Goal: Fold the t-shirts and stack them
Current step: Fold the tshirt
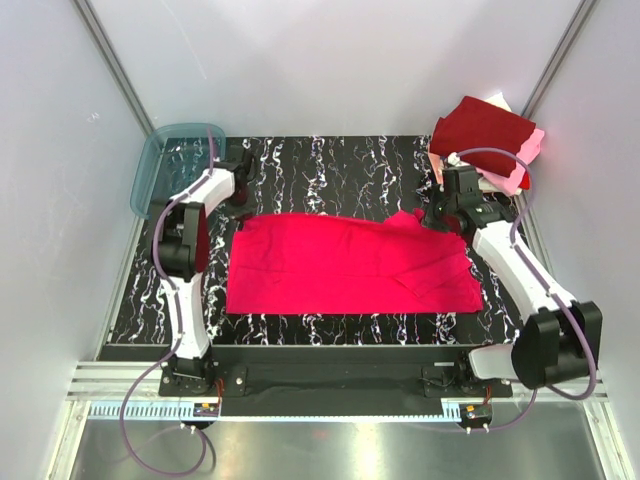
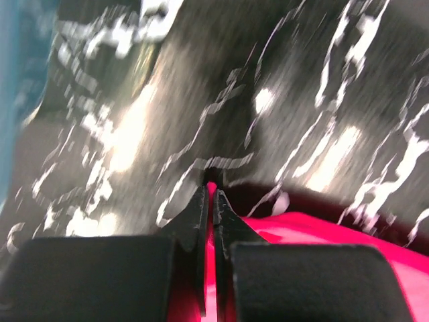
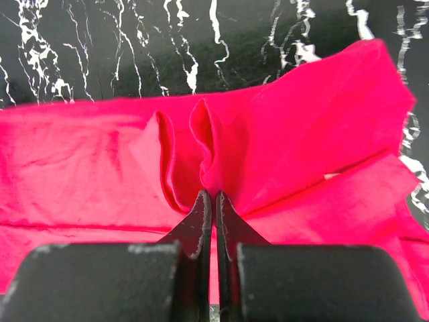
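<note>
A bright pinkish-red t-shirt (image 1: 350,265) lies spread across the middle of the black marbled table. My left gripper (image 1: 240,205) is at its far left corner, shut on the cloth; in the left wrist view (image 2: 211,191) red fabric (image 2: 322,235) sits between the closed jaws. My right gripper (image 1: 438,215) is at the far right edge, shut on a bunched fold of the shirt (image 3: 221,154), seen between its jaws in the right wrist view (image 3: 213,198). A stack of folded shirts stands at the back right: dark maroon (image 1: 482,128) on top, pale pink (image 1: 520,172) below.
A translucent blue-grey plastic tub (image 1: 165,160) stands at the back left corner, close behind my left arm. White walls enclose the table on three sides. The table's front edge (image 1: 330,350) runs just past the shirt's near hem.
</note>
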